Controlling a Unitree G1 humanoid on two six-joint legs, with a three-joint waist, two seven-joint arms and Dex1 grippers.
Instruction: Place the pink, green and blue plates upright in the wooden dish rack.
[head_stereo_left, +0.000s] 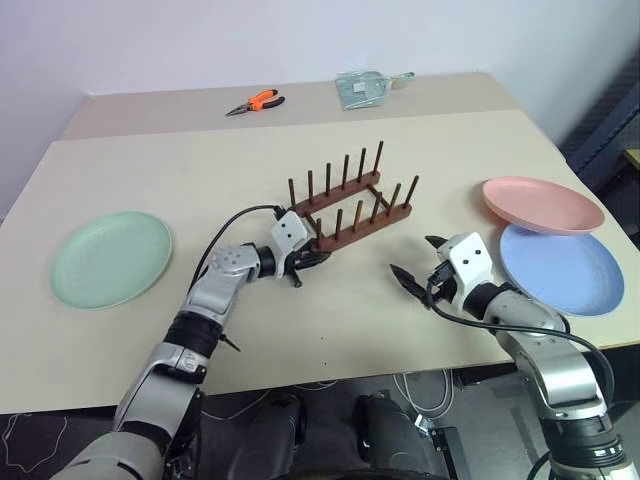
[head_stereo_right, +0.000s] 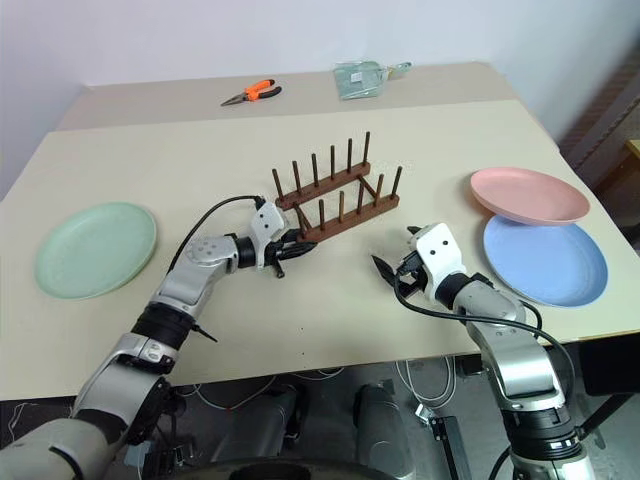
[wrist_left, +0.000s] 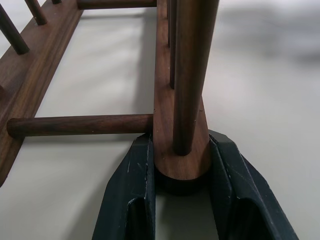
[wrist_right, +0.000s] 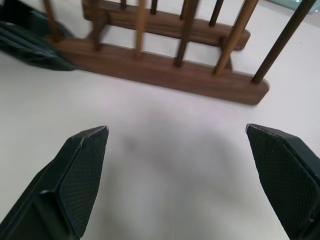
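Observation:
The wooden dish rack (head_stereo_left: 350, 205) stands in the middle of the table with its pegs upright. My left gripper (head_stereo_left: 310, 262) is shut on the near end of one base bar, and the left wrist view shows both fingers (wrist_left: 132, 185) pressed against that bar's end (wrist_left: 180, 160). My right gripper (head_stereo_left: 416, 258) hovers open to the right of the rack, with nothing between its fingertips (wrist_right: 85, 160). The green plate (head_stereo_left: 110, 258) lies flat at the far left. At the right, the blue plate (head_stereo_left: 560, 268) lies flat, and the pink plate (head_stereo_left: 543, 205) rests over its far rim.
Orange-handled pliers (head_stereo_left: 255, 101) and a pale green transparent object (head_stereo_left: 365, 88) lie near the table's far edge. The table's front edge (head_stereo_left: 330, 375) runs just below both arms, with cables under it.

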